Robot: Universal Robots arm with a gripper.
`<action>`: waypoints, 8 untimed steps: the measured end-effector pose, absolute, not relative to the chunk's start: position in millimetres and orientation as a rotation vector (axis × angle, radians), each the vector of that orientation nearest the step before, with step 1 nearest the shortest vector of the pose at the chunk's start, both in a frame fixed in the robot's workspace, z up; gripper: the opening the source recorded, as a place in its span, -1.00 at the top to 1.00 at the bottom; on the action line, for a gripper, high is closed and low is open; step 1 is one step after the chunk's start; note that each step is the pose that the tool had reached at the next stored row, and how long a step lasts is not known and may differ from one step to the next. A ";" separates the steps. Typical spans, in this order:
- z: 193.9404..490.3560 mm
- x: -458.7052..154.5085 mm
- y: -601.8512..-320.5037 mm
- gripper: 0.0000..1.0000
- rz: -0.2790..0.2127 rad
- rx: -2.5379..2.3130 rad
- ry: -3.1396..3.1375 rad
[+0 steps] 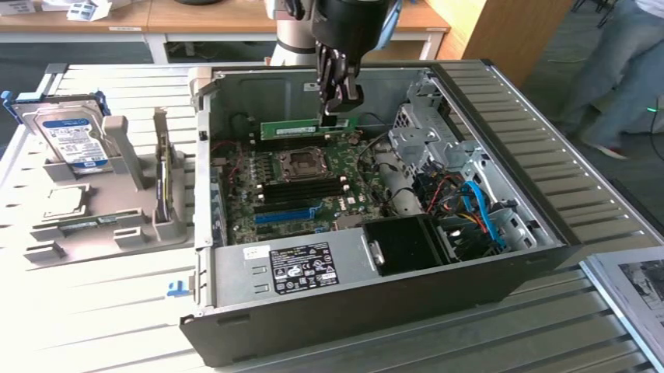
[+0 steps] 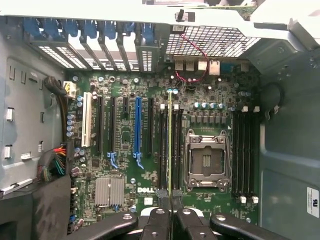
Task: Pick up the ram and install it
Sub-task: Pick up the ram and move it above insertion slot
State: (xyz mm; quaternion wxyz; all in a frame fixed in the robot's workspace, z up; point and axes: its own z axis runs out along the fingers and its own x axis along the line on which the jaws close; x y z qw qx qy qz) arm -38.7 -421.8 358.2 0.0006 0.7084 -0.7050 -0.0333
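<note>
The ram (image 1: 309,127) is a thin green stick held level over the open computer case (image 1: 539,233), above the far part of the motherboard (image 1: 291,194). My gripper (image 1: 340,115) is shut on the stick's end, coming straight down from above. In the wrist view the ram (image 2: 170,140) shows edge-on as a thin line between my fingertips (image 2: 156,222). It runs along the black memory slots (image 2: 163,145) beside the CPU socket (image 2: 206,160). Whether it touches a slot I cannot tell.
A long blue slot (image 2: 138,125) and more black slots (image 2: 245,150) lie on either side of the socket. The power supply (image 1: 301,268), black fan shroud (image 1: 410,245) and drive cage (image 1: 425,132) crowd the case. A hard drive (image 1: 73,136) stands in a grey holder at the exterior view's left. A person's legs (image 1: 623,70) are at its far right.
</note>
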 end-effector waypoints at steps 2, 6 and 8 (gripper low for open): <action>357.8 -38.7 -420.4 0.76 -0.105 2.225 -2.214; 357.1 -38.7 -417.0 0.76 -0.105 2.225 -2.214; 356.8 -38.7 -415.5 0.76 -0.105 2.225 -2.214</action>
